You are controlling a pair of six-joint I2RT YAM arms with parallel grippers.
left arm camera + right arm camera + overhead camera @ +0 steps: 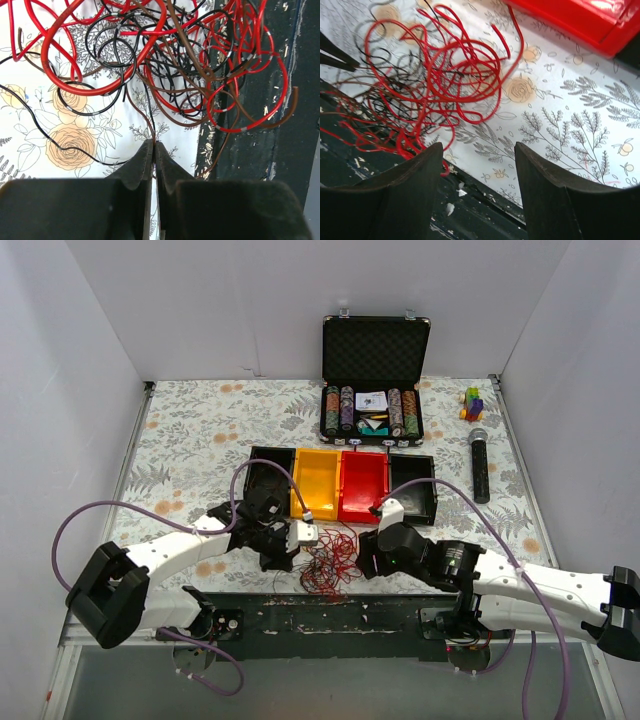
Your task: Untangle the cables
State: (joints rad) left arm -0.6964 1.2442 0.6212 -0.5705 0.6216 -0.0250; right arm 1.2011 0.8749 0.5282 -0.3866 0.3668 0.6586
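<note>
Left wrist view has the left gripper (153, 148) with its two black fingers pressed together at the tips. Several thin dark strands run straight into the seam, so it looks to be pinching part of the loose nest of thin, wiry red, black and brown cables (165, 65). That nest lies at the near edge of the table, between the two arms, partly on the white floral-print tablecloth (75, 145) and partly over the dark, scuffed metal strip (260, 165) along the front. The right gripper (479, 175) hangs just beside the nest, jaws wide with nothing between them, and the glossy red plastic tray (580, 20) sits beyond.

The step in hand appears to be drawing one strand free. It would go best if the pinched end is pulled slowly away while the open gripper closes on the bulk of the nest to anchor it; otherwise the whole bundle would likely drag along. A stiff red loop could snag and tighten, so pulling along the strand's own run seems wiser than pulling sideways.

Which strand is held, and whether more than one, cannot be told, because the fingers cover the contact. From above the nest is too small to trace, and both wrist views cut off some of its loops
</note>
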